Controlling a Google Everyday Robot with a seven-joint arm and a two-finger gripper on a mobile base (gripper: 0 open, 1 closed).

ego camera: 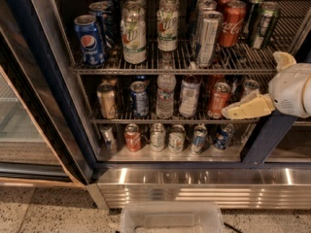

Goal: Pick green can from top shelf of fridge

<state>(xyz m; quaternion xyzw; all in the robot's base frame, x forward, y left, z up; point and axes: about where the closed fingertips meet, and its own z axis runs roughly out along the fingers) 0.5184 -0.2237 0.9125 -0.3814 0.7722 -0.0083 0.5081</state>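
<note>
The green can [264,25] stands upright at the far right of the top shelf [160,71], just beside the red can [232,24]. It is dark green metal with a silver lid and pale markings down its side. The gripper [253,84] hangs lower, at the right edge of the fridge [194,188] beside the middle rack. Its fingers are spread apart and hold nothing, well below the can.

The green can [264,25] stands upright at the upper right of the frame, dark with a silver lid, at the right end of the top shelf [170,71] of the fridge [194,186]. The tool [253,85] hovers lower right, fingers spread apart, apart from the can.
</note>
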